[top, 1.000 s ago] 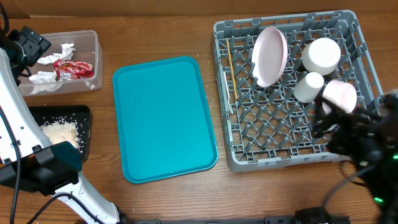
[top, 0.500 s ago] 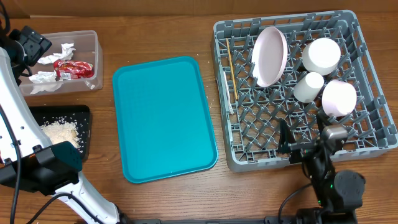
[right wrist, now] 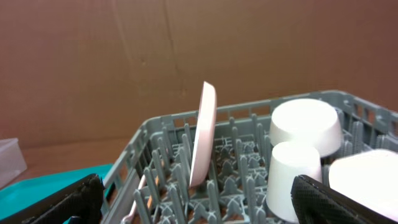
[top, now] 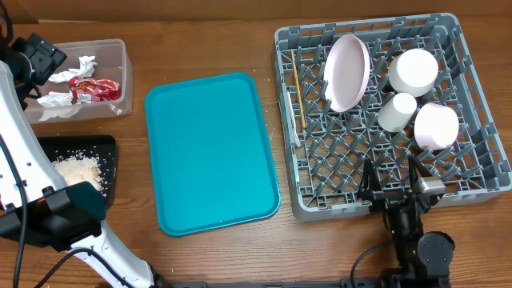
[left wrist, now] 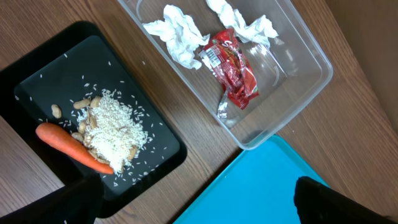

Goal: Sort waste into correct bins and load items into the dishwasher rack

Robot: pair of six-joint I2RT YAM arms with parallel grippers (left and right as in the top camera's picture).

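The grey dishwasher rack (top: pixel 320 196) holds a white plate (top: pixel 349 72) on edge, two bowls (top: pixel 414 70) (top: pixel 436 126), a cup (top: pixel 397 112), a wooden stick (top: pixel 298 84) and a white fork (top: pixel 292 120). My right gripper (top: pixel 392 182) is open and empty at the rack's front edge. Its wrist view shows the plate (right wrist: pixel 204 134), the cup (right wrist: pixel 291 177) and the open jaws (right wrist: pixel 199 208). My left gripper (left wrist: pixel 199 211) is open and empty above the clear tub (left wrist: pixel 292 118) with napkins (left wrist: pixel 177 37) and wrapper (left wrist: pixel 233 71). The black tray (left wrist: pixel 37 74) holds rice (left wrist: pixel 115 127) and a carrot (left wrist: pixel 71 147).
A large teal serving tray (top: pixel 212 152) lies between the bins and the rack. The clear tub (top: pixel 120 76) is at the back left, the black tray (top: pixel 56 148) in front of it. The left arm's white body runs along the table's left edge.
My right gripper has come down from high above to the rack's front edge. The pinkish bowl stays in the rack. The left arm has not moved.
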